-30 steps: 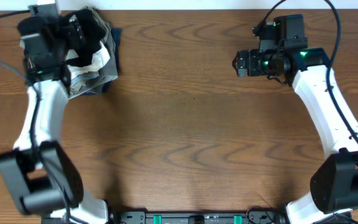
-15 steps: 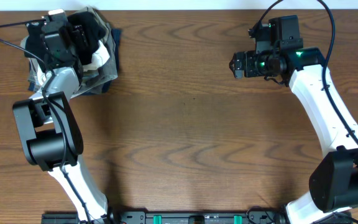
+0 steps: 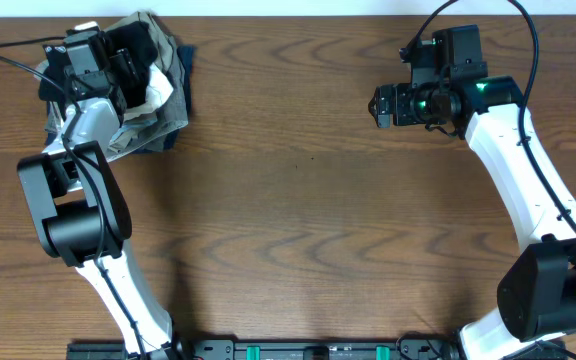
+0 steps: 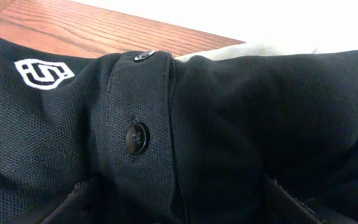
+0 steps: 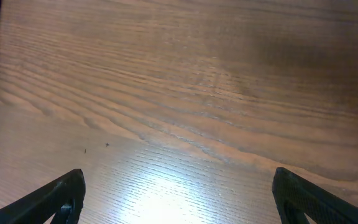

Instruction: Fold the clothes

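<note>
The black garment lies bunched on top of a stack at the table's far left corner. In the left wrist view it fills the frame, showing a button placket and a small white logo. My left gripper is right at the garment; its fingers are spread wide with black fabric bulging between them. My right gripper hovers open and empty over bare wood at the far right, and its fingers stand wide apart.
Under the black garment sits a stack of folded white, khaki and grey garments. The table's far edge runs just behind the stack. The wooden tabletop stretches between the arms.
My left arm has swung round and brought its gripper in against the black garment on the stack. The right gripper has stayed in place.
</note>
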